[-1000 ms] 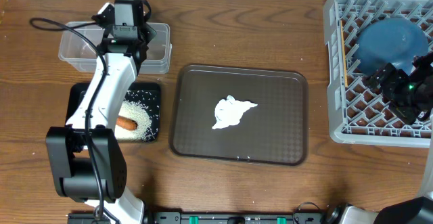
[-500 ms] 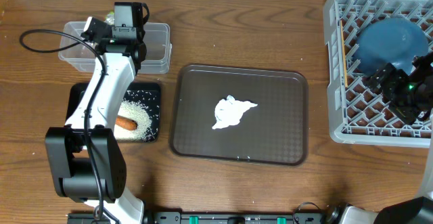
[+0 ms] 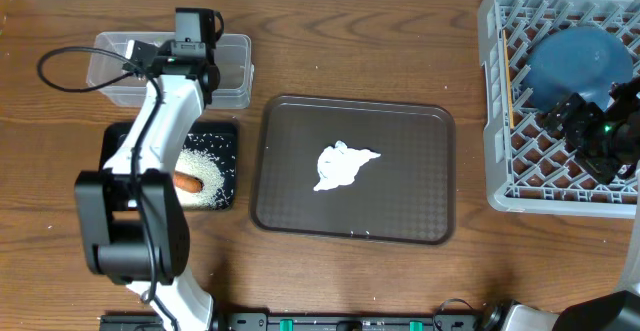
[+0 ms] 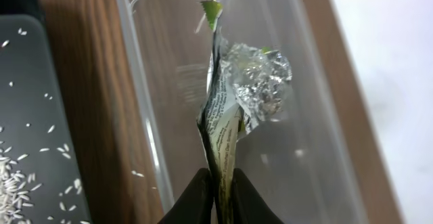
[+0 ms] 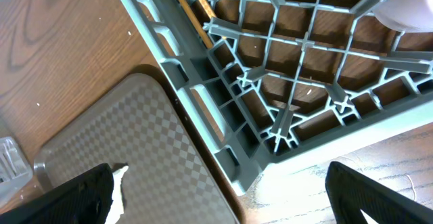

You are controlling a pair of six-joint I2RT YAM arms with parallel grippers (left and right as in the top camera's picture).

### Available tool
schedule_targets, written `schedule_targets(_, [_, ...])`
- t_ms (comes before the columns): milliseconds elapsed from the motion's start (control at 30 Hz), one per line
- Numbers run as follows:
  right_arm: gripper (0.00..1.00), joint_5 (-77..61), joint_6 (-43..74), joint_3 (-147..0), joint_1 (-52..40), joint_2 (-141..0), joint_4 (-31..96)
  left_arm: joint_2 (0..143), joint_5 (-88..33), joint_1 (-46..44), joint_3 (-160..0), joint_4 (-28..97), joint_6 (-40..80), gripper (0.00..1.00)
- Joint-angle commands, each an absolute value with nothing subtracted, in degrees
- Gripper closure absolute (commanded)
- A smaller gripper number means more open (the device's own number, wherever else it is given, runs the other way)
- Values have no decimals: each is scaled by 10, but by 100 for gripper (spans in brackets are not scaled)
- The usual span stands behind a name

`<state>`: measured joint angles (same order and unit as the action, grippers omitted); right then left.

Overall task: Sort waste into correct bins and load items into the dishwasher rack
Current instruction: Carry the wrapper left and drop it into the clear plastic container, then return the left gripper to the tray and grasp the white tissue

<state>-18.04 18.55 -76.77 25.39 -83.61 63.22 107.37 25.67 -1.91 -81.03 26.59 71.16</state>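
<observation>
So the left gripper (image 4: 218, 187) is clamped on the wrapper (image 4: 237, 95) by one edge, dangling it over the clear tub (image 4: 139, 116) so it should drop inside. Meanwhile the right gripper (image 5: 216, 183) hangs wide apart by the rack (image 5: 203, 102).

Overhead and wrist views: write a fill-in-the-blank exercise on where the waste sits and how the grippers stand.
The left gripper pinches the ____ over the clear tub.
The carrot lies on rice in the ____ tray.
The tissue lies on the ____ serving tray.
The right gripper stands ____.
Missing words: wrapper; black; brown; open.
</observation>
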Motion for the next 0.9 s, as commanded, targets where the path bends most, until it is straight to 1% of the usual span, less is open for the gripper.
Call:
schedule_targets(0, [1,-182,175,-771,259,-833,633,1080,271,-15,-808,269,721,87])
schedule_targets(33, [1,-182,175,-771,259,-833,633,1079,270,-15,-809,269,721,86])
schedule_targets(67, [1,-182,175,-771,259,-833,633,1078,270,-15,-809,269,721,83])
schedule_targets(100, [1,-182,175,-771,259,-833,633,1077,270,-15,-809,269,721,74])
schedule_targets(167, [1,-182,175,-771,259,-833,633,1075,267,-15,-809,270,710,46])
schedule_targets(233, [1,-182,175,-771,259,-833,633,1071,260,-15,-809,270,687,40])
schedule_targets(300, [1,-182,175,-771,259,-833,633,1060,258,-17,-809,279,668,27])
schedule_targets(467, [1,-182,175,-771,259,-833,633,1000,257,-23,-809,310,659,22])
schedule_targets(567, [1,-182,175,-771,259,-833,633,941,234,-33,-809,313,604,19])
schedule_targets(633, [1,-182,175,-771,259,-833,633,902,171,-40,-809,315,549,19])
schedule_targets(733, [1,-182,175,-771,259,-833,633,859,27,-52,-809,357,483,19])
schedule_targets(867, [1,-182,175,-771,259,-833,633,856,-85,-89,-808,428,475,19])
